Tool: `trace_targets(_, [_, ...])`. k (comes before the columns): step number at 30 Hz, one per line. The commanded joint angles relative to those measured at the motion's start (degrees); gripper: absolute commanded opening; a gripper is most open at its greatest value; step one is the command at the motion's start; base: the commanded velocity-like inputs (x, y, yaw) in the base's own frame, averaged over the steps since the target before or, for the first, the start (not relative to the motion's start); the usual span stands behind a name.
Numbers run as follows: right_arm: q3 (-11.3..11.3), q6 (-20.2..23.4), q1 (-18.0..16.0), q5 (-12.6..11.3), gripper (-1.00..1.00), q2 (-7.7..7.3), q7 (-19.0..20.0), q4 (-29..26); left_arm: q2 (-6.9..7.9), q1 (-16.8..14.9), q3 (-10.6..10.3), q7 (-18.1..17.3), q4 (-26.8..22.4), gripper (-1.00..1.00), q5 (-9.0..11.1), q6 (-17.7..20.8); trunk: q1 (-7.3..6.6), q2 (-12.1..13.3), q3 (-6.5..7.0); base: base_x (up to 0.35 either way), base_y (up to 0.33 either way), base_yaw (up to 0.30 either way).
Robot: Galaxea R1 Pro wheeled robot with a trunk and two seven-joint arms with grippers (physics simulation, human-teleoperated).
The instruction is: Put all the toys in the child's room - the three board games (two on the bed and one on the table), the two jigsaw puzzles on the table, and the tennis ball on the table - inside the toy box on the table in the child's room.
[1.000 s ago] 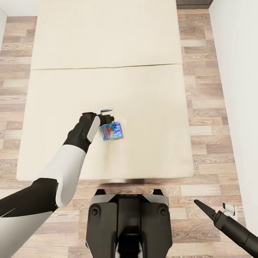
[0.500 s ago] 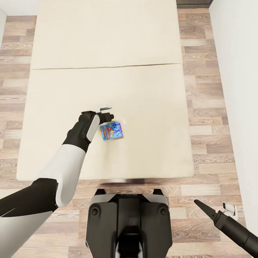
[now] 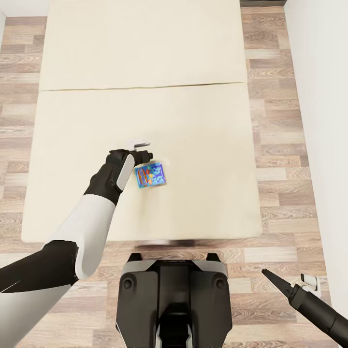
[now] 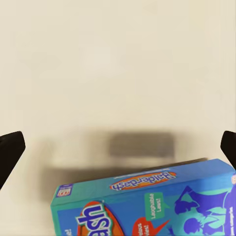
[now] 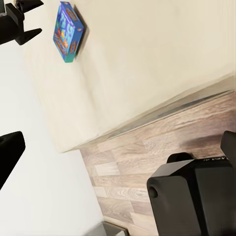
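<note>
One blue board game flat on bed, beside wide-spread left pincer (right pincer also parted).

I count one board game, a blue box with Balderdash lettering, lying on one bed. The bed's cream top is split by one seam line into two parts. My two arms are in sight: my left arm reaching over the bed, my right arm low over the plank floor. One white wall runs alongside.
</note>
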Motion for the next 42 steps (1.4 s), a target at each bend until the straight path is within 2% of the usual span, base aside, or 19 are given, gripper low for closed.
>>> trace_targets(1, [0.0, 0.5, 0.0, -0.1, 1.0, -0.01, 0.1, 0.0, -0.04, 0.0, 0.1, 0.5, -0.1, 1.0, 0.6, 0.1, 0.03, -0.1, -0.14, 0.0, 0.0, 0.0])
trace_targets(19, [-0.1, 0.5, 0.0, -0.1, 1.0, -0.05, 0.1, 0.0, -0.04, 0.0, 0.0, 1.1, -0.1, 1.0, 0.5, -0.2, 0.03, -0.1, -1.72, 0.0, 0.0, 0.0])
trace_targets(35, [-0.1, 0.4, 0.0, 0.2, 1.0, -0.05, 0.1, 0.0, -0.04, 0.0, -0.1, 1.1, -0.1, 1.0, 0.5, -0.1, 0.03, -0.1, -1.91, -0.064, -0.058, 0.0])
trace_targets(37, [-0.8, -0.2, -0.1, -0.1, 1.0, -0.67, -0.1, 0.6, -0.04, -0.7, -0.2, 1.8, -0.7, 1.0, 0.3, -0.8, 0.03, -0.1, -1.91, 0.0, 0.0, 0.0])
trace_targets(42, [-1.9, -1.2, -0.1, 0.0, 1.0, -0.11, -0.2, 1.5, -0.04, -2.3, -0.2, 2.4, -1.8, 1.0, 0.3, -2.4, 0.03, -0.1, -1.91, 0.0, 0.0, 0.0])
